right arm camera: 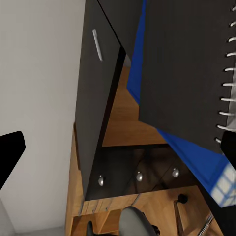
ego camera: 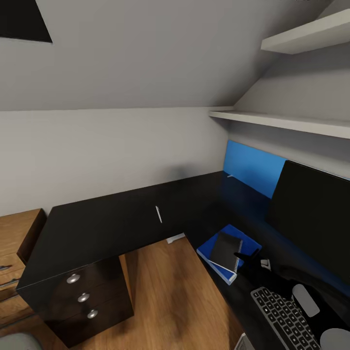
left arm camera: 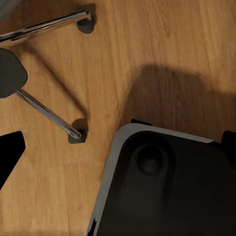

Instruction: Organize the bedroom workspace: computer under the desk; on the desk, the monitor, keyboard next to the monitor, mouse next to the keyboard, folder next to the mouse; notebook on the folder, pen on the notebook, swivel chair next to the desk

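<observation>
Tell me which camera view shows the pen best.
The right wrist view: the pen lies whole on the bare black desk, apart from the folder. The head view catches it too, smaller and slanted.

Soft, even, dim lighting is rendered throughout, with the glossy desk [ego camera: 112, 218] left nearly featureless at frame centre, a broad blurred shadow cast on the wooden floor [left arm camera: 123, 54], and straight edges kept straight near the borders.

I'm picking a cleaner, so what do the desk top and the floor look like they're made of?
The L-shaped black desk top looks like glossy lacquer or laminate: it mirrors the blue wall panel. The warm brown floor looks like satin-finished wood planks or wood-look laminate, with visible grain.
</observation>
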### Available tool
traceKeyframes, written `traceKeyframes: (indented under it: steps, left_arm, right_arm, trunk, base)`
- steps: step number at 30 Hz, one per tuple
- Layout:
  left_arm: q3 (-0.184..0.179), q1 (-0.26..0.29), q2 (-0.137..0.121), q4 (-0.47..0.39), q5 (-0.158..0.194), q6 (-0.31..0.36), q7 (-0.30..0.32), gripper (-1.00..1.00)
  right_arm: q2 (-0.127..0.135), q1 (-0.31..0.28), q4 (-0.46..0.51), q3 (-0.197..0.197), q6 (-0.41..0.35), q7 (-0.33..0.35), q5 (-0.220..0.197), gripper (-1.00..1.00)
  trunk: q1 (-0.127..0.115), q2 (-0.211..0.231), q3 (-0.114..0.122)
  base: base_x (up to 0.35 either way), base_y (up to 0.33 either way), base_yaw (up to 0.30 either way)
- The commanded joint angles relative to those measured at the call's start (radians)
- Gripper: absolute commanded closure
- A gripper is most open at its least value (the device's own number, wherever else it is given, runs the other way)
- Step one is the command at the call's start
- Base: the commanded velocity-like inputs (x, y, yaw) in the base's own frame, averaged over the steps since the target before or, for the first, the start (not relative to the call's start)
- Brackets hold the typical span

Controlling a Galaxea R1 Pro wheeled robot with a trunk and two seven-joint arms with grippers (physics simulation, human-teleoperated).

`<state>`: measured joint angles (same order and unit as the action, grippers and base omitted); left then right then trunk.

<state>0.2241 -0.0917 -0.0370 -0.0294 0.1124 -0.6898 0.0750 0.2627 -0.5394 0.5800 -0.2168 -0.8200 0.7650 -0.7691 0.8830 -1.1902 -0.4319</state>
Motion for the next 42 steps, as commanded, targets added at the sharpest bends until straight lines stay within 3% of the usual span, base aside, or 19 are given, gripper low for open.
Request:
traceKeyframes:
  steps: [1, 32, 42]
  left_arm:
    - [0.0, 0.0, 0.0, -0.001, 0.01, -0.001, 0.008, -1.0]
    - [0.0, 0.0, 0.0, -0.001, 0.01, 0.001, 0.007, -1.0]
    - [0.0, 0.0, 0.0, -0.001, 0.01, 0.0, 0.007, -1.0]
  right_arm:
    - [0.0, -0.001, 0.0, -0.003, -0.005, 0.002, 0.0, -1.0]
    - [0.017, -0.001, 0.002, -0.01, -0.008, 0.016, -0.008, -1.0]
    - [0.018, -0.001, 0.0, -0.078, -0.009, 0.019, -0.01, -1.0]
  trunk:
    - [0.0, -0.001, -0.001]
    - [0.0, -0.001, -0.001]
    - [0.0, -0.001, -0.001]
  base:
    - [0.0, 0.0, 0.0]
    - [0.0, 0.0, 0.0]
    - [0.0, 0.0, 0.0]
